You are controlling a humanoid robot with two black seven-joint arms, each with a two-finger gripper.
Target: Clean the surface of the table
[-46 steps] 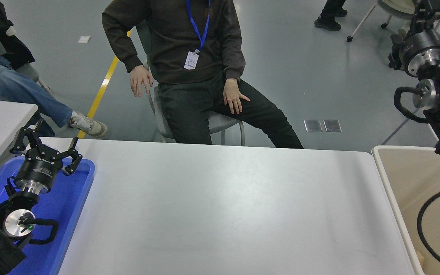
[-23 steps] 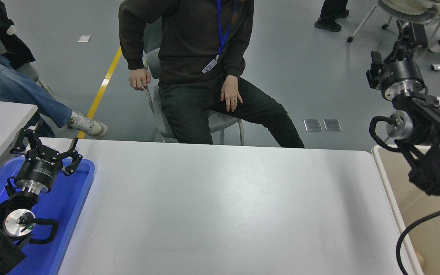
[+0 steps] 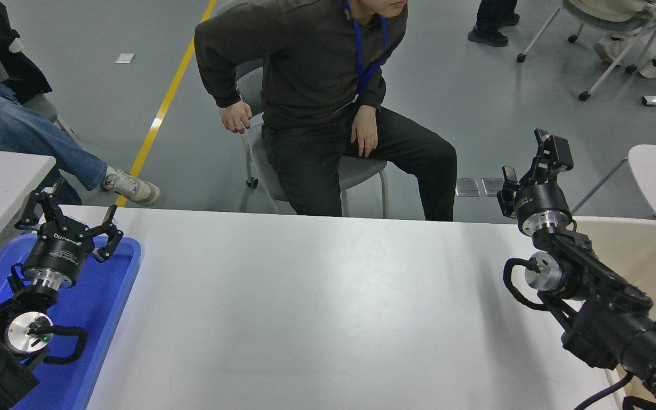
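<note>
Two bins flank table surface, L tool over blue tray

The right arm covers the table surface's far right corner and part of the beige bin, and the picture's right edge cuts that bin off. The left arm hides much of the blue tray, whose near end runs out of frame. The seated person is cropped at the top edge.

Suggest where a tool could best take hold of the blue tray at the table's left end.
Probably the blue tray by its raised right long rim, approached from above over the table surface: that edge is bare, while the left tool, open, hangs over the far end.
</note>
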